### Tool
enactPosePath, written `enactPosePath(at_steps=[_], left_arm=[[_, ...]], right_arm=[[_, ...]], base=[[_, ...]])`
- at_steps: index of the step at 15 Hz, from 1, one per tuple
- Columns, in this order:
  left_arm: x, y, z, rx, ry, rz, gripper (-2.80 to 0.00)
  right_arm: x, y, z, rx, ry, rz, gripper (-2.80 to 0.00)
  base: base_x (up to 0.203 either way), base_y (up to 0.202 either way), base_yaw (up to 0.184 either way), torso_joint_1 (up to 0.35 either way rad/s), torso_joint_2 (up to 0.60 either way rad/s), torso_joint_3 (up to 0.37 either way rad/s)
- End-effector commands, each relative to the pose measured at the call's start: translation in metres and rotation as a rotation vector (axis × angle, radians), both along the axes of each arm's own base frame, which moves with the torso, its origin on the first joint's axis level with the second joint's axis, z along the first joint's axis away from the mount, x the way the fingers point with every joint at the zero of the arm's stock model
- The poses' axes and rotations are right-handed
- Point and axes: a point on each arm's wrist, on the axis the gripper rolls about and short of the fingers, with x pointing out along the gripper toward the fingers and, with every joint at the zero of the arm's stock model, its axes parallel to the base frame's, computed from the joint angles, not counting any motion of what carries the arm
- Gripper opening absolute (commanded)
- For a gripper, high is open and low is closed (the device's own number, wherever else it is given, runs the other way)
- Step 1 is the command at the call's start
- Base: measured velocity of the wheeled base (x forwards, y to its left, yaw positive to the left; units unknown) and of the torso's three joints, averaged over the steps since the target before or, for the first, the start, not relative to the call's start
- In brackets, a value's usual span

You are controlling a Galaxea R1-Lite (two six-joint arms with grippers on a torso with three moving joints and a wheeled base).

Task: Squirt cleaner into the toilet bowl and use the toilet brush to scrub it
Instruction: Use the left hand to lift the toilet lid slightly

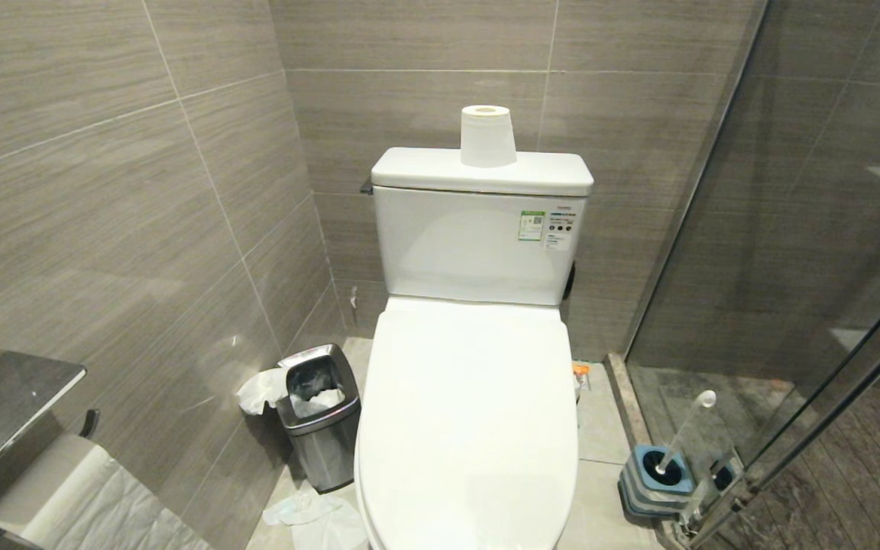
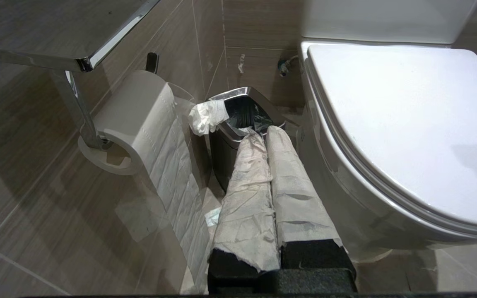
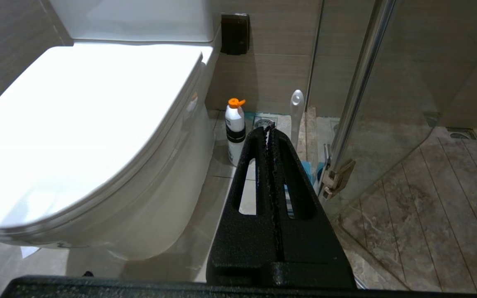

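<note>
White glossy ceramic toilet bowl (image 1: 470,412) is lidded; both grippers, left gripper (image 2: 268,133) and right gripper (image 3: 268,128), are closed, empty; lid should be lifted gently first.

Even indoor light, sharp focus; glare whitens the toilet bowl (image 3: 77,136) lid.

You cannot see inside the toilet bowl (image 1: 470,428): its shut lid covers the basin, and the head view's lower edge cuts its front. The toilet brush (image 1: 683,435) hides its bristles in the holder (image 1: 658,477). The tank label's (image 1: 551,227) print is too small to read
</note>
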Motion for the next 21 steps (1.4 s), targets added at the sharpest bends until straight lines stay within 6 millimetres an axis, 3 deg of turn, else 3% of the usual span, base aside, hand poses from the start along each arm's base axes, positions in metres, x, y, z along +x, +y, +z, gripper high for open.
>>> enactPosePath(at_steps=[1,21], left_arm=[[0.0001,0.0000,-0.0004,-0.001,0.002,0.001,-2.80],[0.0000,0.0000,-0.0002,0.001,0.002,0.001,-2.80]], right_arm=[[0.0001,0.0000,0.0000,0.000,0.001,0.000,-2.80],[0.0000,0.0000,-0.0001,0.000,-0.001,0.000,-2.80]], base=[[0.000,0.000,0.000,0.000,0.00,0.000],[0.000,0.000,0.000,0.000,0.00,0.000]])
